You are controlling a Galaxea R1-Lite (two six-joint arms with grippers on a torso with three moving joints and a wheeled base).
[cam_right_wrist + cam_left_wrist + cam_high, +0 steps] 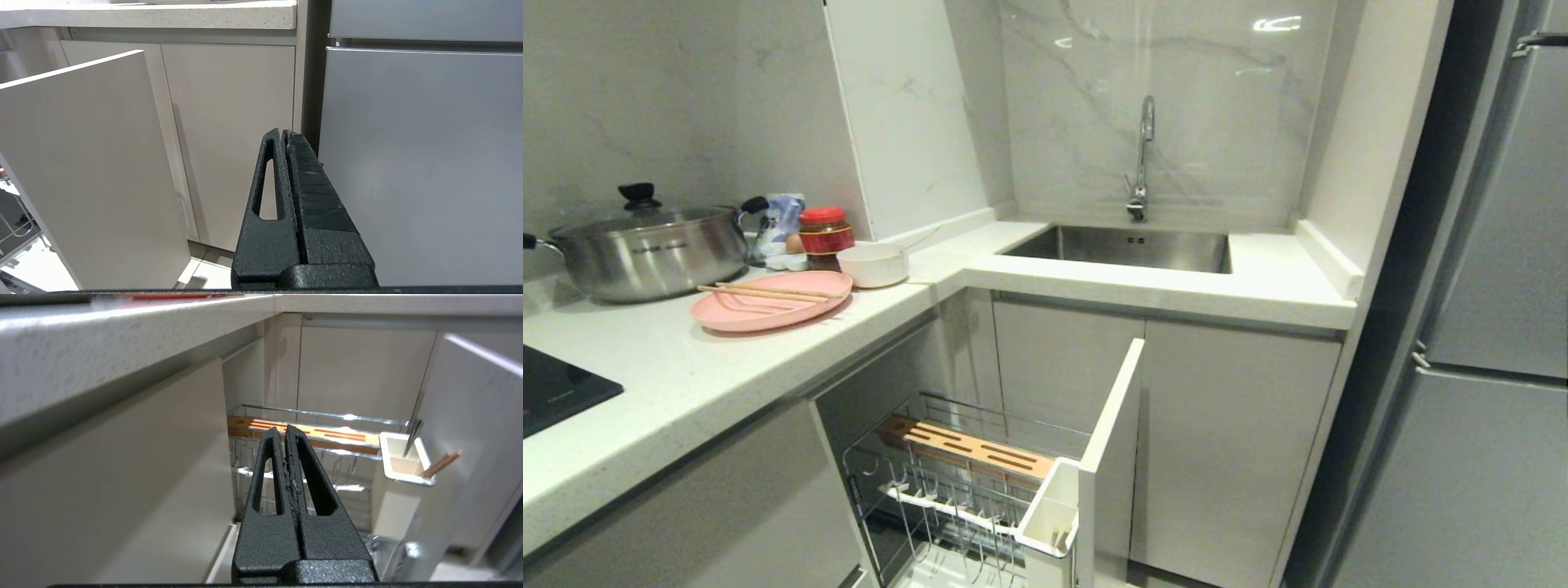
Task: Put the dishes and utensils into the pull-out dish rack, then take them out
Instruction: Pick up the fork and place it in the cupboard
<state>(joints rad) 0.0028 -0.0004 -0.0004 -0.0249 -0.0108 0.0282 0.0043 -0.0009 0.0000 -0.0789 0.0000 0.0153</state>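
Observation:
The pink plate (770, 309) lies on the counter with the wooden chopsticks (768, 291) across it. Just behind it stands the cream bowl (872, 265). Below the counter the dish rack (931, 498) is pulled out, with its wooden strip (972, 447), white cutlery box (1049, 514) and white front panel (1111, 457). Neither arm shows in the head view. My left gripper (284, 428) is shut and empty, low in front of the rack (318, 414). In the cutlery box (402, 461) stand a metal utensil (412, 437) and a wooden stick (443, 462). My right gripper (282, 132) is shut and empty, facing the cabinet doors.
A steel pot with a glass lid (645, 249), a red-lidded jar (825, 233) and a small packet stand behind the plate. A black hob (556, 392) is at the left edge. The sink (1127, 245) with its tap (1143, 155) fills the corner. A grey fridge (1486, 327) stands at the right.

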